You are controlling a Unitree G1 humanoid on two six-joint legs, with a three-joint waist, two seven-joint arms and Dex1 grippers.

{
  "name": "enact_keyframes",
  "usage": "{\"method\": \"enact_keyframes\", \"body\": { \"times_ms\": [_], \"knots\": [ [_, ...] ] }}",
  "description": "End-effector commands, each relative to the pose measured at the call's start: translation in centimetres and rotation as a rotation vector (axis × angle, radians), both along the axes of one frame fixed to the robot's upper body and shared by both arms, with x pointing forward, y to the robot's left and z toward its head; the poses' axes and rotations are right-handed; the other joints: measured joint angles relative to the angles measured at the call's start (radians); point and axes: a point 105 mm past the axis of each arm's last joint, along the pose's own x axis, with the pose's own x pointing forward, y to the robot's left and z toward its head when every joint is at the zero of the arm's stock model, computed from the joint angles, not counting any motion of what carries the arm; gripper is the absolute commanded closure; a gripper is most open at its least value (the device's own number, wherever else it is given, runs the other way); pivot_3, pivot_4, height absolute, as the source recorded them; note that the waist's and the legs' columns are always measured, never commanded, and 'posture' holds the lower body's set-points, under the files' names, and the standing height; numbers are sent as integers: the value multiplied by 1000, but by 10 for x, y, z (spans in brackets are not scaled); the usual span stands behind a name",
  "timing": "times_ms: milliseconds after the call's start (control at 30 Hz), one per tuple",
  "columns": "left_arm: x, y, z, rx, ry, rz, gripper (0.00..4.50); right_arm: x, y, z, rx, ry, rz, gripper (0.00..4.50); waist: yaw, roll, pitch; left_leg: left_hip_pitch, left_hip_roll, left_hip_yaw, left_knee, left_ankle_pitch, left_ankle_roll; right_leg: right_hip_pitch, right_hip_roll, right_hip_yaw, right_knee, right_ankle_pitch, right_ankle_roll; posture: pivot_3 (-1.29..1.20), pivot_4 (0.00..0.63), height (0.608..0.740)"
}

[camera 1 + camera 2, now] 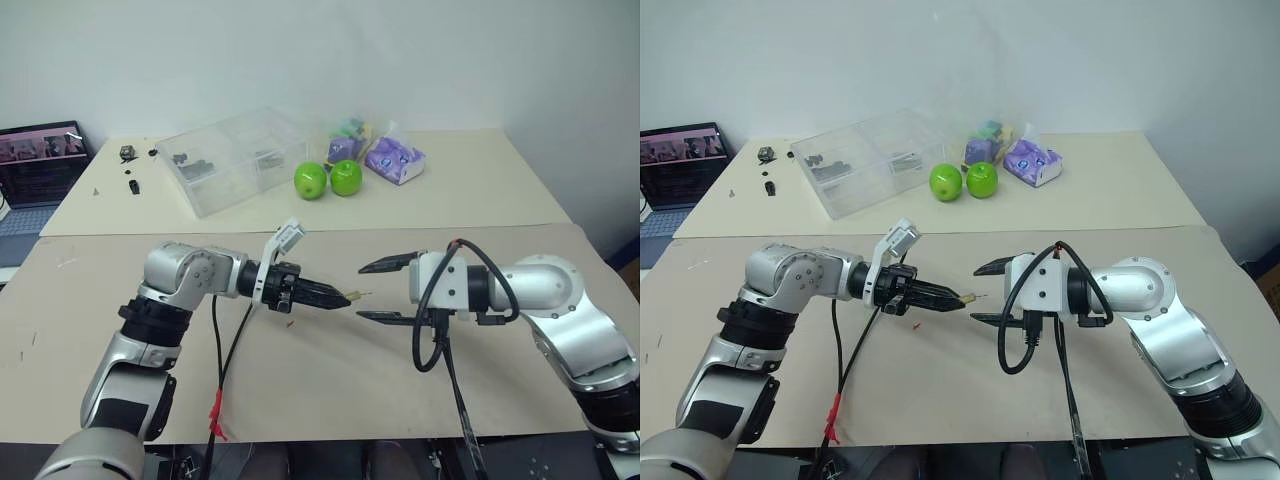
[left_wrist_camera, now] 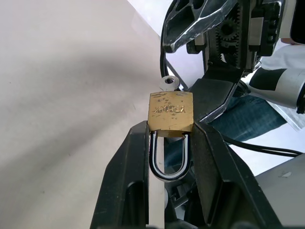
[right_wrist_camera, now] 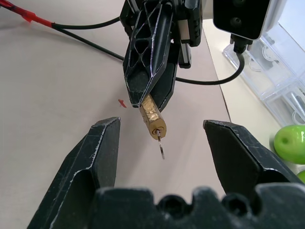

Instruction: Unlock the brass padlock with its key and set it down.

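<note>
left gripper [image 2: 169, 143] clamping brass padlock [image 2: 170, 113], key [image 3: 162, 149] inserted

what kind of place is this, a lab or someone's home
Probably a lab or test room: plain tables against a bare wall, an open laptop at the side, and a clear parts box beside two green apples.

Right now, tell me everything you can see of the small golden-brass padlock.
The small golden-brass padlock has a scuffed, square brass body with stamped lettering and a thin silvery U-shaped shackle. The left gripper holds it above the beige table, its black fingers pinching the shackle sides, body pointing out toward the open right gripper. A small silvery metal key sticks out of its far end.
</note>
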Motion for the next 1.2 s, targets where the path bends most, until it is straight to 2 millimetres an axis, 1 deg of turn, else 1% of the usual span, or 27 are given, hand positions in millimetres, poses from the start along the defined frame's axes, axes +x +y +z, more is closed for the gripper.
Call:
{"method": "enact_keyframes", "body": {
  "times_ms": [33, 167, 233, 267, 467, 533, 1067, 1133, 1167, 1200],
  "knots": [
    [-1, 0, 10, -10, -49, -25, 3700, -4, 6, 9, 22, -43, 21, 1151, 0, 0, 0, 0, 0, 0, 0, 0, 0, 0, 0, 0, 0, 0, 0, 0, 150, 740],
    [-1, 0, 10, -8, -54, -34, 3700, -5, 9, 7, 31, -37, 24, 1151, 0, 0, 0, 0, 0, 0, 0, 0, 0, 0, 0, 0, 0, 0, 0, 0, 150, 740],
    [-1, 0, 10, -7, -55, -36, 3700, -5, 9, 7, 34, -34, 24, 1654, 0, 0, 0, 0, 0, 0, 0, 0, 0, 0, 0, 0, 0, 0, 0, 0, 150, 740],
    [-1, 0, 10, -6, -55, -36, 3700, -4, 9, 7, 35, -33, 23, 1795, 0, 0, 0, 0, 0, 0, 0, 0, 0, 0, 0, 0, 0, 0, 0, 0, 150, 740],
    [-3, 0, 9, 0, -52, -48, 3700, -5, 9, 5, 36, -24, 21, 3899, 0, 0, 0, 0, 0, 0, 0, 0, 0, 0, 0, 0, 0, 0, 0, 0, 150, 740],
    [-3, -1, 8, 3, -50, -52, 3700, -5, 9, 4, 35, -21, 20, 4408, -1, 0, 0, 0, 0, 0, 0, 0, 0, 0, 0, 0, 0, 0, 0, 0, 150, 740],
    [-2, -2, 10, 9, -64, -61, 3700, -2, 15, 2, 54, -9, 20, 4497, 0, 0, 0, 0, 0, 0, 0, 0, 0, 0, 0, 0, 1, 0, 0, 0, 150, 740],
    [-2, -2, 10, 10, -65, -61, 3700, -1, 16, 2, 57, -9, 17, 3529, 0, 0, 0, 0, 0, 0, 0, 0, 0, 0, 0, 0, 1, 0, 0, 0, 150, 740],
    [-2, -2, 10, 10, -65, -62, 3700, -1, 17, 3, 59, -15, 15, 3369, 0, 0, 0, 0, 0, 0, 0, 0, 0, 0, 0, 0, 1, 0, 0, 0, 150, 740],
    [-3, -2, 10, 10, -65, -62, 3700, 0, 17, 3, 60, -18, 13, 3005, 0, 0, 0, 0, 0, 0, 0, 0, 0, 0, 0, 0, 1, 0, 0, 0, 150, 740]
  ]
}}
